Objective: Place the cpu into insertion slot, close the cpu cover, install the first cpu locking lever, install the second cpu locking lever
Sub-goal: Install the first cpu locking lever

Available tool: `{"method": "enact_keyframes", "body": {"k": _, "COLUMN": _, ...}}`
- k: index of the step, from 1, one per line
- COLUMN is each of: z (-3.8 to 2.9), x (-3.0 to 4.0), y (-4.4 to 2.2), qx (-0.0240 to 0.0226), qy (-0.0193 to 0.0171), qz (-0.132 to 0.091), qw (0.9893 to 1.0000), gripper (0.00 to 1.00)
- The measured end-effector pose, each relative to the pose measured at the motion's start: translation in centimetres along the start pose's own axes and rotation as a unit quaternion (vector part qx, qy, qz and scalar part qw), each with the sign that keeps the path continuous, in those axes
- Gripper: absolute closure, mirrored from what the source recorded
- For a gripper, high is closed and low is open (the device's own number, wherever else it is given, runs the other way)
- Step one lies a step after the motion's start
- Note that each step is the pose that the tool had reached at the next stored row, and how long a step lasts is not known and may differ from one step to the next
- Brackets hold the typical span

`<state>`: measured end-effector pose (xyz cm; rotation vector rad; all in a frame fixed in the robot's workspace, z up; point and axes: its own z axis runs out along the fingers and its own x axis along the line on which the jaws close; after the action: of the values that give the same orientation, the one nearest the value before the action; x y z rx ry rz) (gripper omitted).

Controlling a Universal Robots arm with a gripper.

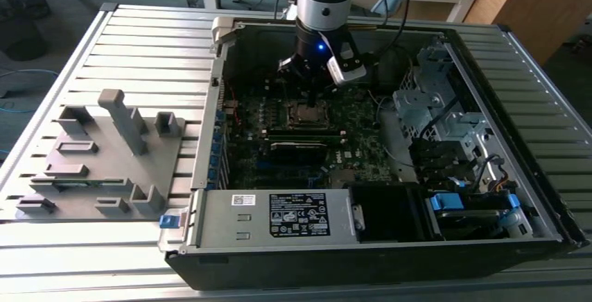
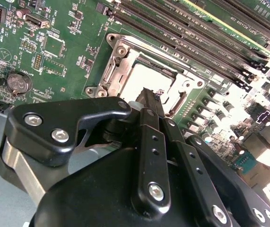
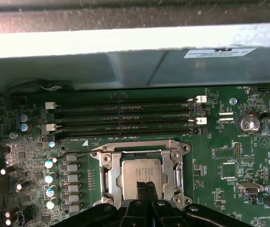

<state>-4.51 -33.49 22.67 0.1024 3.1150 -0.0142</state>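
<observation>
In the insertion slot (image 3: 110, 176) lies the cpu (image 3: 137, 171) — pincer (image 3: 146, 186) closed, just over it.

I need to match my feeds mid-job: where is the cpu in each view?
Exterior view: the cpu is mid-motherboard, directly under the claw.
First wrist view: the cpu is in the insertion slot, at the claw tips.
Second wrist view: the cpu is a bright square, partly behind the claw.
Shared landmark: the long black memory slots beside the socket.

Grey plastic fixture (image 1: 100, 177) beside the open computer case (image 1: 370, 264).
</observation>
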Motion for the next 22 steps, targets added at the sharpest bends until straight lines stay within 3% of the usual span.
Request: {"method": "enact_keyframes", "body": {"k": 22, "z": -0.52, "x": -0.01, "y": 0.07, "qx": 0.0, "qy": 0.0, "qz": 0.0, "qw": 1.0, "gripper": 0.9}}
